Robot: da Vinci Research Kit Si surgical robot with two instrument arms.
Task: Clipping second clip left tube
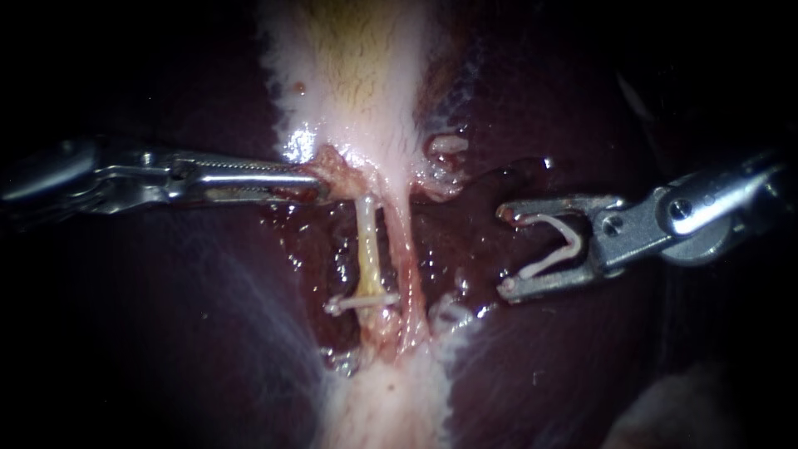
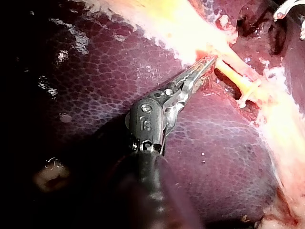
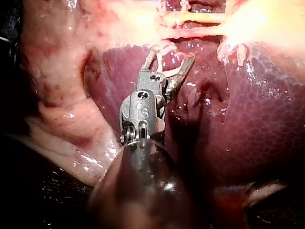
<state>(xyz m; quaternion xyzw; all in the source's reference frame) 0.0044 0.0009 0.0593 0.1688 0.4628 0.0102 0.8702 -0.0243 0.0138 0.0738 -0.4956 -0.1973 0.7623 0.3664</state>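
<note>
Dark liver lies all round, with a pale strip running from twelve to six; my left instrument is clenched on that pale strip at the top of the left tube; a fitted clip crosses the tube's six o'clock end; at three, well apart, my right instrument holds an open clip in wide jaws.

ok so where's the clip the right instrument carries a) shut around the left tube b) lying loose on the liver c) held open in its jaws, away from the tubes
c: the open clip sits between the right instrument's jaws, apart from the left tube, which already bears another clip.
</note>
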